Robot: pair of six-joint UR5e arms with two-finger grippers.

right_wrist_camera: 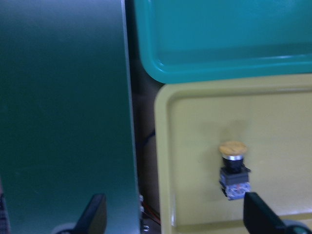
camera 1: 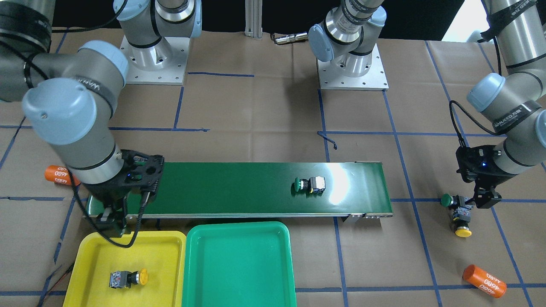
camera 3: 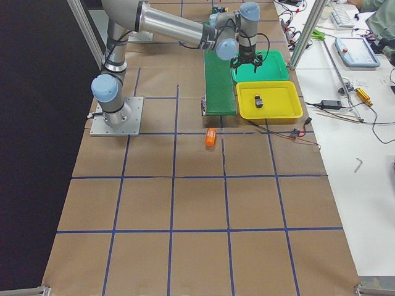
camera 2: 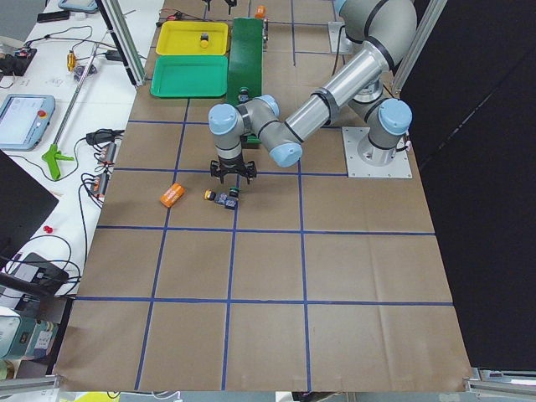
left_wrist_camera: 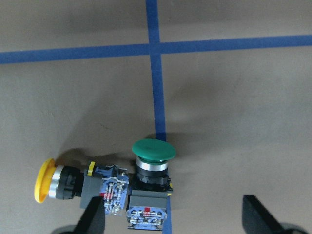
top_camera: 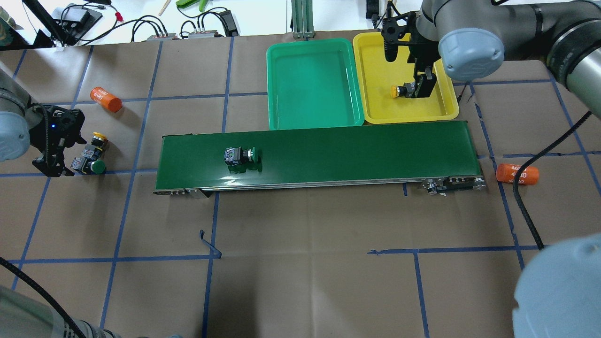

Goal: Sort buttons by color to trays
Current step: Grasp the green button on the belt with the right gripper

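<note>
A yellow-capped button (camera 1: 128, 278) lies on its side in the yellow tray (camera 1: 162, 260). My right gripper (camera 1: 113, 221) hangs open and empty above that tray; in the right wrist view the gripper (right_wrist_camera: 175, 212) shows the button (right_wrist_camera: 233, 170) below, apart from both fingers. The green tray (camera 1: 239, 264) holds nothing. A green-capped button (camera 1: 309, 185) lies on the conveyor belt (camera 1: 239, 187). A green button (left_wrist_camera: 151, 180) and a yellow button (left_wrist_camera: 73, 183) lie touching on the paper. My left gripper (left_wrist_camera: 174, 214) is open over them, with the green button's body between the fingers.
Two orange 4680 cylinders lie on the paper, one (camera 1: 57, 174) by the belt's end near my right arm, one (camera 1: 484, 280) near the front edge beyond my left gripper. Both trays stand side by side against the belt's far side. Blue tape lines grid the brown paper.
</note>
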